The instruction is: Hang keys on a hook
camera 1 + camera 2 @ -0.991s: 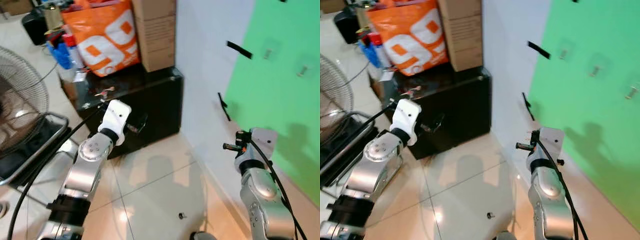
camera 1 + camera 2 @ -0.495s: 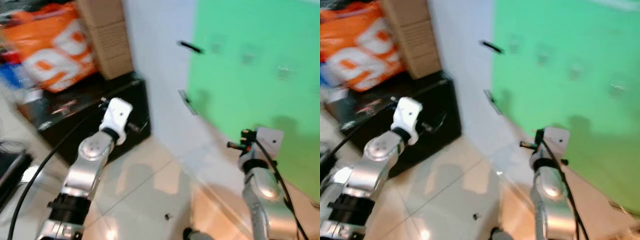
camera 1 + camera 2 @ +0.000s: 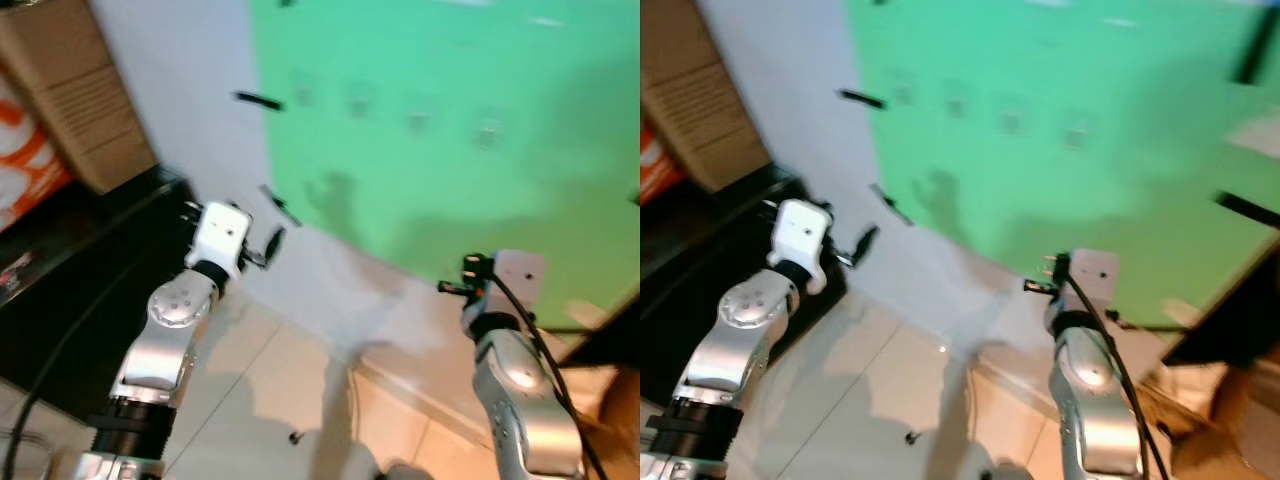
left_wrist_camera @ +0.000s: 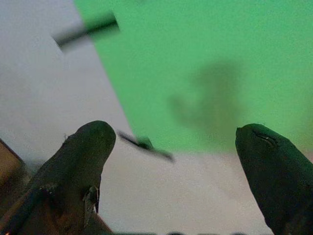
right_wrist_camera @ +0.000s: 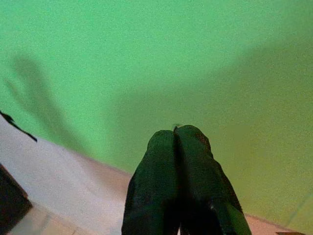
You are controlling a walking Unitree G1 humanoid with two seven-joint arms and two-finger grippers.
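A green sheet [image 3: 420, 150] covers the wall ahead, and several small hooks [image 3: 418, 122] sit blurred in a row on its upper part. My left gripper [image 3: 268, 245] is raised in front of the white wall at the sheet's lower left corner; in the left wrist view its fingers [image 4: 88, 147] stand wide apart with nothing between them. My right gripper [image 3: 450, 288] is held up before the sheet's lower edge. Its fingers [image 5: 161, 147] are pressed together, and I see nothing in them. No keys can be made out.
A black cabinet [image 3: 90, 270] stands at the left with a cardboard box [image 3: 70, 90] and an orange bag [image 3: 20, 170] on it. Black tape strips [image 3: 258, 100] hold the sheet's edge. A small dark object [image 3: 294, 437] lies on the tiled floor. Dark furniture [image 3: 610, 340] stands at the right.
The camera has swung to the right: cabinet, box and bag slid to the left edge and the green sheet with its hooks came to the middle. Both arms keep their raised pose.
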